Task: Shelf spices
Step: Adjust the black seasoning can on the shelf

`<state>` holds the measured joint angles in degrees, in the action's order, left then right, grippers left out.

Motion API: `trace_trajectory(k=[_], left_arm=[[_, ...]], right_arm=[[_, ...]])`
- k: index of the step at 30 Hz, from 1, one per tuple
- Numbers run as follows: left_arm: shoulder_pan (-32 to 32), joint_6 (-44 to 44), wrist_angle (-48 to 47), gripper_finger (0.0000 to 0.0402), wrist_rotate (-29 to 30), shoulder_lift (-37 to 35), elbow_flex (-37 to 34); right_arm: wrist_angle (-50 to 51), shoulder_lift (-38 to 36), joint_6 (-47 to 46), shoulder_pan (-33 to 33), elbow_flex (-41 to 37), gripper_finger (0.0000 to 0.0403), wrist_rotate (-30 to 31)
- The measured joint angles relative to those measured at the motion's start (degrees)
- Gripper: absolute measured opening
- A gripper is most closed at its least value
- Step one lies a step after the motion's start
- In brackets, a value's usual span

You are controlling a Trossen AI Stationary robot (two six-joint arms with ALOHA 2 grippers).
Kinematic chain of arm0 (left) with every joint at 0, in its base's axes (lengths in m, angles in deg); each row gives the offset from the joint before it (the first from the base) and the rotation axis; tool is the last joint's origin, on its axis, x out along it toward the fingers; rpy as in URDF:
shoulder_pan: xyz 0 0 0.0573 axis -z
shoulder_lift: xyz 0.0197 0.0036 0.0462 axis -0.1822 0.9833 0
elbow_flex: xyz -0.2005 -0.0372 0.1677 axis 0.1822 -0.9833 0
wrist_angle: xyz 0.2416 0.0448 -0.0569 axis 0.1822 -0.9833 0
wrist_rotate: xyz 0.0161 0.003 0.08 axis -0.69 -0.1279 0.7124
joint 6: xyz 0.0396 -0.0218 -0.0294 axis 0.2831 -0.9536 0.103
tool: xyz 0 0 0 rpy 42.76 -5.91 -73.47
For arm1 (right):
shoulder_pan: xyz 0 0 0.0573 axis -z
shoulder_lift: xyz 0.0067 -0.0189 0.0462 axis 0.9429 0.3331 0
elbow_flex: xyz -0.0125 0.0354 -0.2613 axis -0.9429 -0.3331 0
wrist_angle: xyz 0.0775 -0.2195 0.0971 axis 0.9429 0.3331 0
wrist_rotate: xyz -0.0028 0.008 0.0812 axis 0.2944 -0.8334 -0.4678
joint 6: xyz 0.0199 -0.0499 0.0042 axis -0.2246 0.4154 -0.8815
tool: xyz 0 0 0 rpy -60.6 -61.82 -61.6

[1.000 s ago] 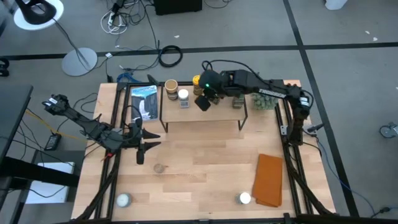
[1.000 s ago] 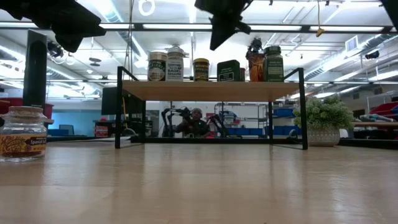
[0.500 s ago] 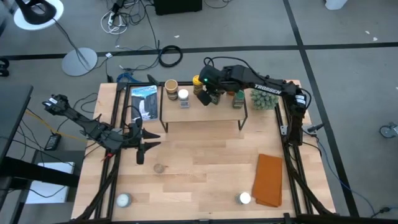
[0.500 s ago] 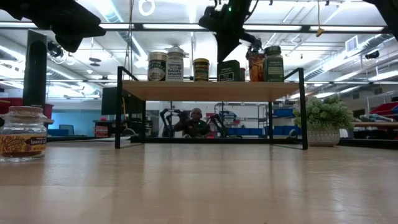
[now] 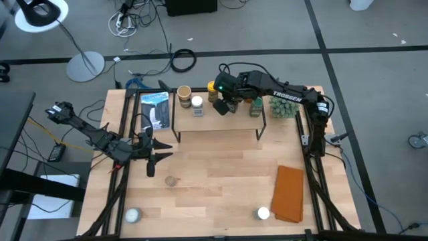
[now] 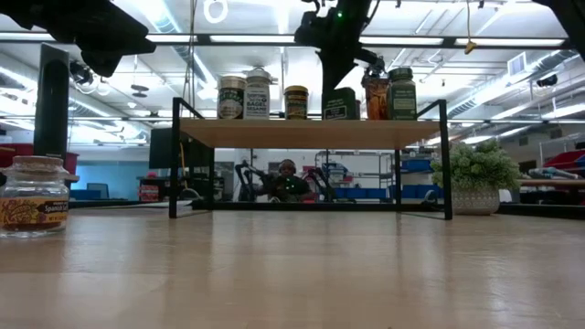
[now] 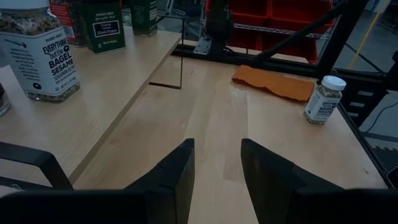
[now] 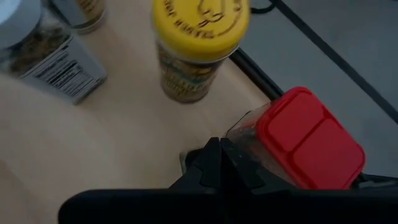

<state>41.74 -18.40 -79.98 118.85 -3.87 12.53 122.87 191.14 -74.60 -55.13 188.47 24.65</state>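
The shelf (image 5: 217,126) stands at the table's far side with several spices on its board (image 6: 311,133): a bagel-seasoning jar (image 7: 38,53), a yellow-lidded jar (image 8: 199,37), a dark tin (image 6: 340,104), a red-lidded jar (image 8: 305,140) and a green-labelled jar (image 6: 401,93). My right gripper (image 6: 335,82) is shut just above the dark tin, between the yellow-lidded and red-lidded jars. My left gripper (image 7: 217,174) hovers open near the table's left edge (image 5: 150,164), with nothing between its fingers. A brown-lidded jar (image 6: 34,195) and a white-lidded jar (image 7: 323,99) stand on the table. My right gripper points steeply down with its shut fingertips (image 8: 217,163) close beside the red-lidded jar's clear wall (image 8: 249,134) and over the dark tin. The fingers hide what lies under them, so I cannot tell whether they touch either one.
An orange-brown folded cloth (image 5: 289,194) lies at the near right. A pale-lidded jar (image 5: 132,215) rests at the near left corner. A green plant (image 6: 473,178) stands right of the shelf. A packet (image 5: 155,108) lies left of the shelf. A person sits beyond the table (image 6: 288,181).
My right gripper has come down toward the dark tin on the shelf and shifted a little toward the table's far edge, tipping more steeply downward. It stays shut. The jars on the shelf stand as before.
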Motion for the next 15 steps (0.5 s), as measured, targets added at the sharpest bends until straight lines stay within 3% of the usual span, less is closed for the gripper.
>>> trace_trajectory(k=[15], left_arm=[[0.01, 0.13, 0.00, 0.0135, 0.01, -0.01, 0.00]], right_arm=[[4.50, -2.09, 2.61, -3.48, -0.22, 0.0000, -4.30]])
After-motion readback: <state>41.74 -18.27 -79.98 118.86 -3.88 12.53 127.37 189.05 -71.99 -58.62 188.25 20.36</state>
